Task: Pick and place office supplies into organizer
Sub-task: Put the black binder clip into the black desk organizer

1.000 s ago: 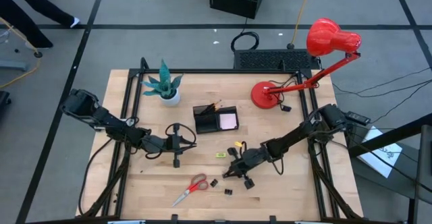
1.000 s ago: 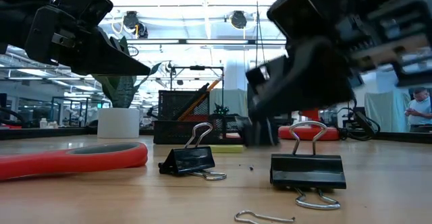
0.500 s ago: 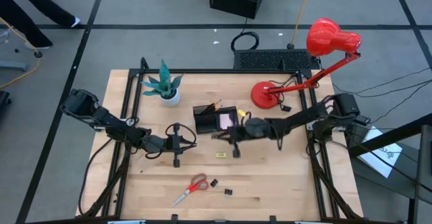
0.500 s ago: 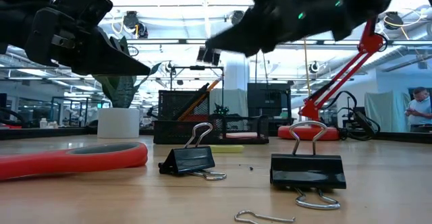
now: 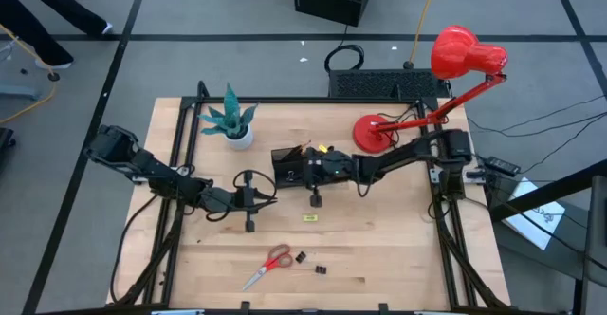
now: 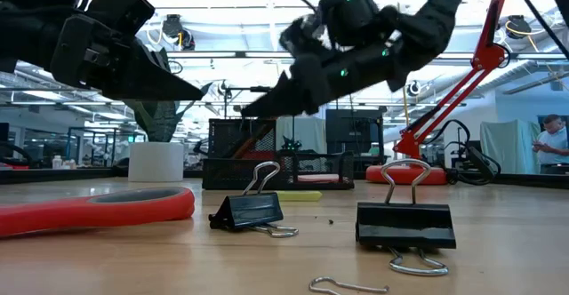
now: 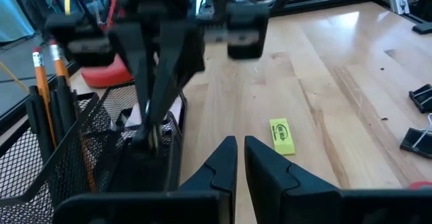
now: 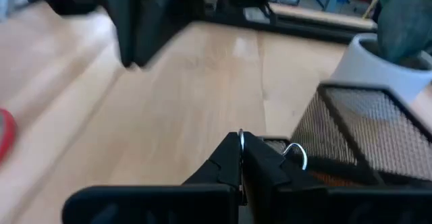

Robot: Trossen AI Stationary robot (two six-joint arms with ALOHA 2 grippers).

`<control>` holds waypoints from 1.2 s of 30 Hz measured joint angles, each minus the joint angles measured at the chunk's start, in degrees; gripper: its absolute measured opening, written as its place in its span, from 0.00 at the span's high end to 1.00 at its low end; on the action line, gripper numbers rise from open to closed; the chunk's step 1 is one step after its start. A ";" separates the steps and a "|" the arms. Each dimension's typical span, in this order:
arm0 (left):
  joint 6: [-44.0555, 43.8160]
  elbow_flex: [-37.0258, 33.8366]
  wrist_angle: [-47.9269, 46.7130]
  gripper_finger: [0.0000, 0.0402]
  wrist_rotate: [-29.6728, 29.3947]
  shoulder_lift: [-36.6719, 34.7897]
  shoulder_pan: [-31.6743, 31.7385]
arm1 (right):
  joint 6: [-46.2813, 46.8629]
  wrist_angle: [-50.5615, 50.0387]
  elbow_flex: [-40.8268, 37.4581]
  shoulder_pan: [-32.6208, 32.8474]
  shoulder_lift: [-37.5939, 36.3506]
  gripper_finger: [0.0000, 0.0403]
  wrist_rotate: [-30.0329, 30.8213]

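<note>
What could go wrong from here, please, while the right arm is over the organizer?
1. The right gripper seems to pinch the binder clip mainly near its thin wire handles, so it might twist or slip out before release.
2. Orange pencils stand upright in the organizer; a descending gripper could knock them.
3. The left gripper waits close beside the organizer, so the two arms could bump.
</note>
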 joint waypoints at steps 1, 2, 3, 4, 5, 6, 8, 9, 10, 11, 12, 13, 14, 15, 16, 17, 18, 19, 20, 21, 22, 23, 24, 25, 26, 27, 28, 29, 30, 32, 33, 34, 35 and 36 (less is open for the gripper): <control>0.01 0.00 -0.01 0.91 0.01 0.00 0.00 | -0.09 -0.09 0.39 -0.23 0.77 1.00 0.08; 0.07 0.00 -0.01 0.91 0.02 0.02 0.00 | -0.41 -0.12 0.67 -0.52 1.46 1.00 0.24; 0.16 0.00 0.00 0.91 0.02 0.02 0.00 | -0.79 -0.20 0.89 -0.79 2.17 1.00 0.57; 0.20 0.00 -0.01 0.91 0.02 0.00 0.00 | -1.07 -0.18 1.09 -1.00 2.71 1.00 1.63; 0.24 0.00 -0.10 0.91 0.02 0.02 0.00 | -1.27 -0.16 1.10 -1.22 3.17 1.00 2.65; 0.26 -0.02 -0.10 0.91 0.02 0.02 0.00 | -1.65 -0.16 1.10 -1.41 3.61 1.00 3.47; 0.28 -0.02 -0.09 0.91 0.02 0.02 0.00 | -2.22 -0.20 1.10 -1.69 4.30 1.00 4.68; 0.33 -0.02 -0.10 0.91 0.03 0.02 0.00 | -2.30 -0.43 1.10 -1.71 4.41 1.00 4.78; 0.37 -0.02 -0.10 0.91 0.04 0.02 0.00 | -2.54 -0.71 1.10 -1.71 4.43 1.00 4.80; 0.37 -0.02 -0.10 0.91 0.04 0.01 0.00 | -2.70 -0.68 1.10 -1.69 4.40 1.00 4.78; 0.40 -0.02 -0.14 0.91 0.04 0.02 0.00 | -2.88 -0.66 1.10 -1.67 4.36 1.00 4.78; 0.52 -0.02 -0.19 0.91 0.04 0.01 0.00 | -3.13 -0.78 1.10 -1.67 4.34 0.99 4.74; 0.68 -0.02 -0.16 0.91 0.04 0.02 0.00 | -3.39 -0.90 1.10 -1.64 4.34 0.99 4.64; 0.68 -0.02 -0.18 0.91 0.04 0.02 0.00 | -3.54 -1.06 1.10 -1.49 4.31 0.98 4.59; 0.70 -0.02 -0.19 0.91 0.04 0.02 0.00 | -3.56 -1.17 1.10 -1.40 4.22 0.97 4.58; 0.70 -0.02 -0.19 0.91 0.04 -0.01 0.00 | -3.58 -1.06 1.10 -1.28 4.16 0.96 4.59; 0.68 -0.02 -0.17 0.91 0.04 0.01 0.00 | -3.58 -1.01 1.10 -1.20 4.09 0.94 4.60; 0.64 -0.02 -0.19 0.91 0.04 -0.01 0.00 | -3.58 -0.99 1.10 -1.17 4.05 0.93 4.60; 0.60 -0.02 -0.17 0.91 0.04 0.02 0.00 | -3.51 -1.03 1.10 -1.15 4.05 0.91 4.60; 0.59 -0.02 -0.16 0.91 0.04 0.02 0.00 | -3.13 -1.12 1.10 -1.12 4.09 0.89 4.58; 0.58 -0.02 -0.16 0.91 0.05 0.01 0.00 | -2.72 -1.14 1.10 -1.12 4.10 0.87 4.60; 0.48 -0.02 -0.16 0.91 0.07 0.02 0.00 | -2.61 -1.11 1.10 -1.14 4.10 0.85 4.61; 0.42 -0.02 -0.16 0.91 0.07 0.02 0.00 | -2.53 -1.05 1.10 -1.13 4.10 0.83 4.79; 0.39 -0.02 -0.16 0.91 0.07 0.02 0.00 | -2.53 -1.02 1.10 -1.12 4.08 0.81 5.15; 0.39 -0.02 -0.16 0.91 0.07 0.01 0.00 | -2.50 -1.17 1.10 -1.06 3.88 0.79 6.06; 0.39 -0.02 -0.16 0.91 0.09 0.02 0.00 | -2.46 -1.60 1.10 -0.89 3.54 0.78 6.74; 0.37 -0.02 -0.16 0.91 0.09 0.01 0.00 | -2.45 -1.86 1.10 -0.73 2.93 0.76 7.50; 0.35 -0.02 -0.19 0.91 0.09 0.02 0.00 | -2.51 -2.24 1.10 -0.38 2.00 0.75 7.74; 0.34 -0.02 -0.31 0.91 0.10 0.02 0.00 | -2.72 -2.64 1.10 0.01 0.92 0.74 7.73; 0.25 -0.02 -0.36 0.91 0.11 0.02 0.00 | -2.87 -4.66 1.10 1.17 -2.10 0.72 7.67; 0.24 -0.02 -0.34 0.91 0.11 0.02 0.00 | -2.62 -5.42 1.10 1.92 -3.58 0.71 7.60; 0.24 -0.02 -0.35 0.91 0.14 0.02 0.00 | -2.04 -6.20 1.10 2.82 -5.22 0.71 7.50; 0.24 -0.02 -0.40 0.91 0.15 0.00 0.00 | -1.47 -7.92 1.10 3.87 -7.01 0.70 6.95; 0.22 -0.02 -0.40 0.91 0.15 0.02 0.00 | -1.00 -9.05 1.10 4.95 -8.52 0.70 5.08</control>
